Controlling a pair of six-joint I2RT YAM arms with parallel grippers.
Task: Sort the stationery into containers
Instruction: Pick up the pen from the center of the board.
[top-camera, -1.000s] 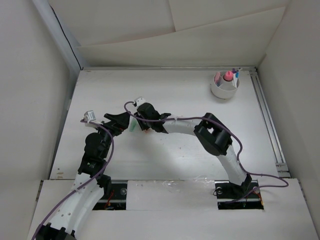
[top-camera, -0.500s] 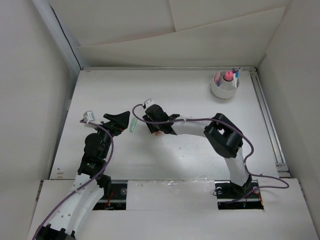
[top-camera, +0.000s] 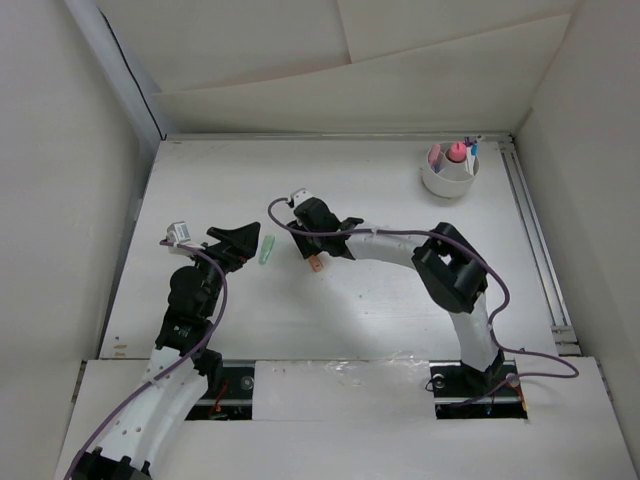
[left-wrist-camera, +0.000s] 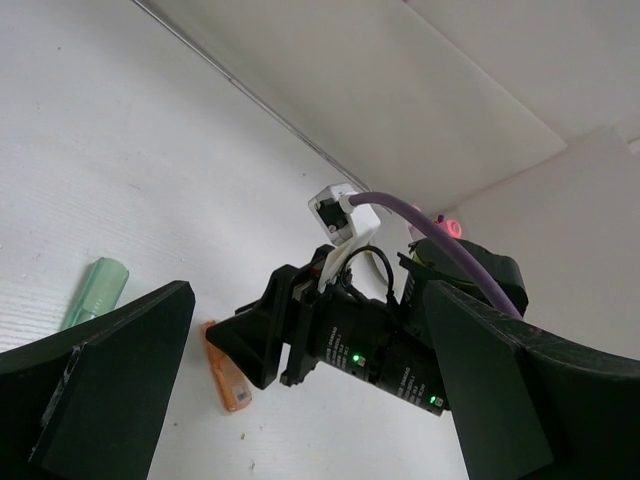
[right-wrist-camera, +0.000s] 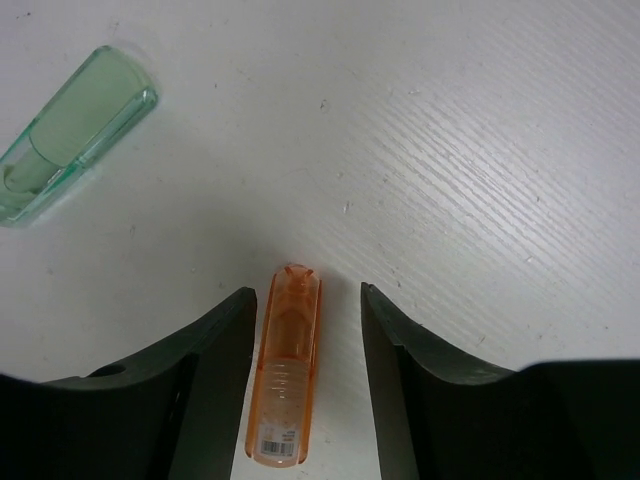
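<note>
Right gripper (right-wrist-camera: 305, 300), jaws apart, is straddling the orange highlighter (right-wrist-camera: 285, 380), having shifted rightward from the green highlighter (right-wrist-camera: 70, 135).

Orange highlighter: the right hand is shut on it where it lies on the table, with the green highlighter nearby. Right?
No. The right hand is open, not shut: the right wrist view shows its fingers either side of the orange highlighter, not clamping it. It lies on the table, green highlighter nearby.
</note>
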